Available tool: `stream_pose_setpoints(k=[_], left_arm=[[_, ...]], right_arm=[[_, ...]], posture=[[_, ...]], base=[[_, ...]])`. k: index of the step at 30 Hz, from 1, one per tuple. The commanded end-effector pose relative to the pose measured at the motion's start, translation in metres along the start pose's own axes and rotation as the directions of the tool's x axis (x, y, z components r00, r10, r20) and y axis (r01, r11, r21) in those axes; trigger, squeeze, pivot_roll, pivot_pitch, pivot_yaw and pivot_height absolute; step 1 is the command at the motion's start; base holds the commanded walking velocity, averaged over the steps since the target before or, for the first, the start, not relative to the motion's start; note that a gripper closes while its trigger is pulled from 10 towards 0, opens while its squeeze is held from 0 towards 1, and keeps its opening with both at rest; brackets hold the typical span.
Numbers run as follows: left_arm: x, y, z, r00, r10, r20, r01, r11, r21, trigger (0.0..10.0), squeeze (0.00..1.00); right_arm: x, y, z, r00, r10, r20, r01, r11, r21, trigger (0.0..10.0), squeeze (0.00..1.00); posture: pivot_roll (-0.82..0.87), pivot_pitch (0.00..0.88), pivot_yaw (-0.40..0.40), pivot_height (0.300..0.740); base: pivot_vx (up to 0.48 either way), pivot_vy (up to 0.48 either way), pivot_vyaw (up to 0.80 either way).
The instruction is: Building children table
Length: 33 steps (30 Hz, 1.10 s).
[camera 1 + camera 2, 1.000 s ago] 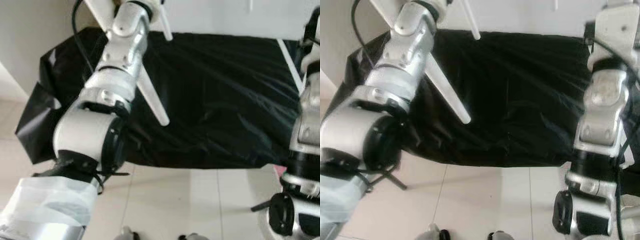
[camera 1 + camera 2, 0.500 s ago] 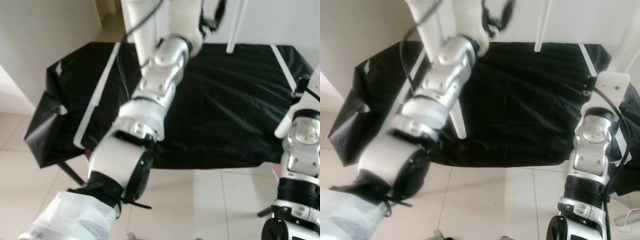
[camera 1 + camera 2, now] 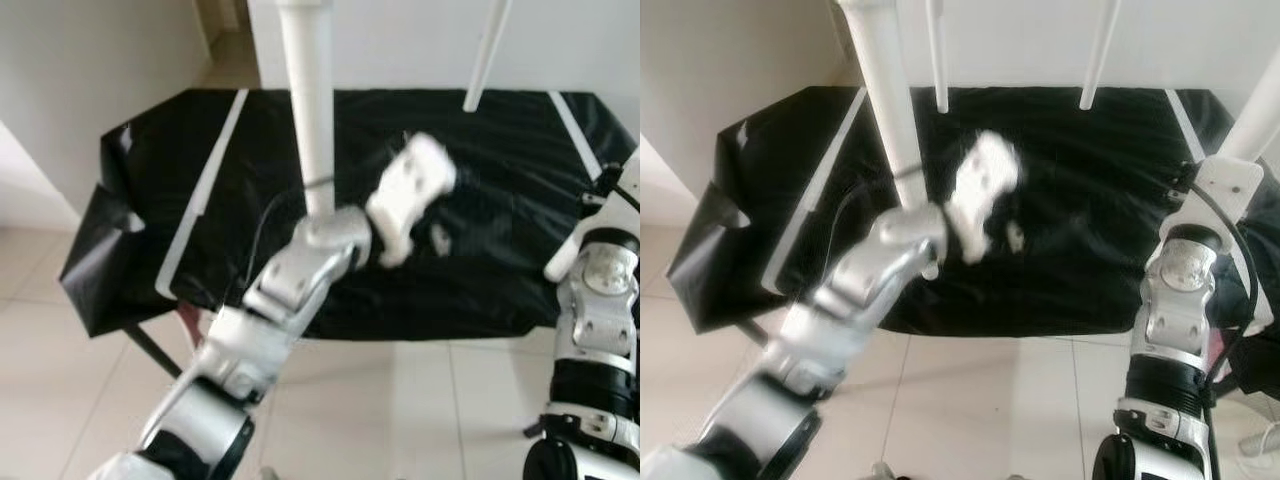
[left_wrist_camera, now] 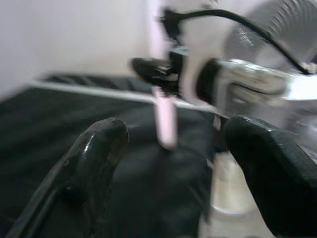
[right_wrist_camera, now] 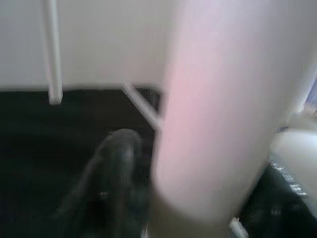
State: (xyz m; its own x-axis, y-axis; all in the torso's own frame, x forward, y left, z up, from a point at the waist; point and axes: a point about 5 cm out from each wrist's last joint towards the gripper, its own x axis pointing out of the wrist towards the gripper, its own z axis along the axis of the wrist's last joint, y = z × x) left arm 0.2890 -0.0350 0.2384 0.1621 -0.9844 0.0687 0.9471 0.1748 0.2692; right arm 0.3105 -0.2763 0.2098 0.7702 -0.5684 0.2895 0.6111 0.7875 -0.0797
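Observation:
A black sheet-covered tabletop (image 3: 1070, 200) lies in front of me with white table legs standing up from it: a thick one (image 3: 308, 100) near the left, thin ones (image 3: 1098, 55) at the back. My left arm reaches over the black surface, its wrist (image 3: 410, 195) blurred by motion. In the left wrist view my left gripper (image 4: 173, 148) is open, with nothing between its fingers (image 4: 96, 158). My right gripper (image 5: 198, 188) is open beside a thick white leg (image 5: 218, 109), which rises at the right edge (image 3: 1250, 130).
White strips (image 3: 205, 190) run along both sides of the black top. Pale tiled floor (image 3: 420, 400) lies in front of me, and a wall (image 3: 90, 90) stands at the left. A black metal strut (image 3: 150, 350) slants under the left corner.
My left arm has swung away from the camera and stretched out low over the black top. The thick white leg that it covered now shows. The right arm has moved lower.

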Motion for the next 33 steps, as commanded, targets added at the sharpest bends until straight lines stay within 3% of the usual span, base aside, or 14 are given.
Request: stream_pose_setpoints(k=[1, 2, 3, 6, 10, 11, 12, 19, 28, 30, 33], left_arm=[[-0.003, -0.009, -0.001, 0.998, -0.058, -0.015, 0.058, 0.998, 0.005, 10.0, 1.0], [-0.011, -0.017, -0.012, 0.994, -0.085, -0.063, 0.084, 0.996, -0.013, 10.0, 0.66], [-0.02, -0.024, -0.021, 0.988, -0.11, -0.104, 0.107, 0.994, -0.033, 10.0, 0.0], [-0.032, -0.032, -0.032, 0.979, -0.137, -0.15, 0.13, 0.99, -0.058, 10.0, 0.0], [-0.044, -0.034, -0.04, 0.974, -0.136, -0.182, 0.123, 0.989, -0.08, 10.0, 0.0], [-0.052, -0.037, -0.043, 0.969, -0.138, -0.203, 0.12, 0.988, -0.097, 10.0, 0.0], [-0.058, -0.04, -0.046, 0.966, -0.138, -0.219, 0.117, 0.988, -0.105, 10.0, 0.0], [-0.075, -0.043, -0.054, 0.963, -0.09, -0.254, 0.059, 0.99, -0.128, 10.0, 0.0], [-0.093, -0.043, -0.06, 0.97, 0.062, -0.236, -0.09, 0.99, -0.111, 10.0, 0.0], [-0.103, -0.045, -0.064, 0.963, 0.143, -0.229, -0.174, 0.978, -0.12, 10.0, 0.0], [-0.109, -0.047, -0.066, 0.957, 0.187, -0.223, -0.217, 0.969, -0.121, 10.0, 0.0]], right_arm=[[-0.003, 0.004, -0.005, 0.999, 0.02, -0.025, -0.019, 0.999, 0.036, 10.0, 1.0], [-0.004, 0.005, -0.005, 0.999, 0.029, -0.019, -0.027, 0.997, 0.074, 10.0, 1.0], [-0.005, 0.006, -0.007, 0.999, 0.037, -0.028, -0.033, 0.99, 0.139, 10.0, 1.0], [-0.008, 0.006, -0.009, 0.998, 0.042, -0.036, -0.034, 0.977, 0.212, 10.0, 1.0], [-0.01, 0.005, -0.01, 0.999, 0.036, -0.036, -0.027, 0.97, 0.242, 10.0, 1.0], [-0.012, 0.004, -0.013, 0.999, 0.035, -0.042, -0.023, 0.968, 0.249, 10.0, 0.22], [-0.014, 0.002, -0.015, 0.998, 0.031, -0.05, -0.018, 0.967, 0.252, 10.0, 0.0], [-0.025, 0.001, -0.024, 0.996, 0.057, -0.068, -0.037, 0.966, 0.256, 10.0, 0.0], [-0.054, -0.001, -0.04, 0.99, 0.103, -0.096, -0.073, 0.958, 0.276, 10.0, 0.0], [-0.067, -0.006, -0.045, 0.989, 0.113, -0.099, -0.082, 0.959, 0.271, 10.0, 0.0], [-0.072, -0.01, -0.047, 0.989, 0.112, -0.098, -0.083, 0.961, 0.263, 10.0, 0.0]], posture=[[-0.03, 0.098, 0.031, 0.74], [-0.03, 0.097, 0.029, 0.74], [-0.03, 0.096, 0.028, 0.74], [-0.02, 0.095, 0.025, 0.74], [-0.02, 0.092, 0.023, 0.74], [-0.02, 0.09, 0.02, 0.74], [-0.01, 0.089, 0.018, 0.74], [-0.01, 0.084, 0.013, 0.74], [0.0, 0.081, 0.001, 0.74], [0.0, 0.079, -0.003, 0.74], [0.0, 0.077, -0.005, 0.74]], base=[[0.0, 0.0, 0.0], [0.0, 0.0, 0.0], [0.0, 0.0, 0.0], [0.0, 0.0, 0.0], [0.0, 0.0, 0.0], [0.0, 0.0, 0.0], [0.0, 0.0, 0.0], [0.0, 0.0, 0.0], [0.0, 0.0, 0.0], [0.0, 0.0, 0.0], [0.0, 0.0, 0.0]])
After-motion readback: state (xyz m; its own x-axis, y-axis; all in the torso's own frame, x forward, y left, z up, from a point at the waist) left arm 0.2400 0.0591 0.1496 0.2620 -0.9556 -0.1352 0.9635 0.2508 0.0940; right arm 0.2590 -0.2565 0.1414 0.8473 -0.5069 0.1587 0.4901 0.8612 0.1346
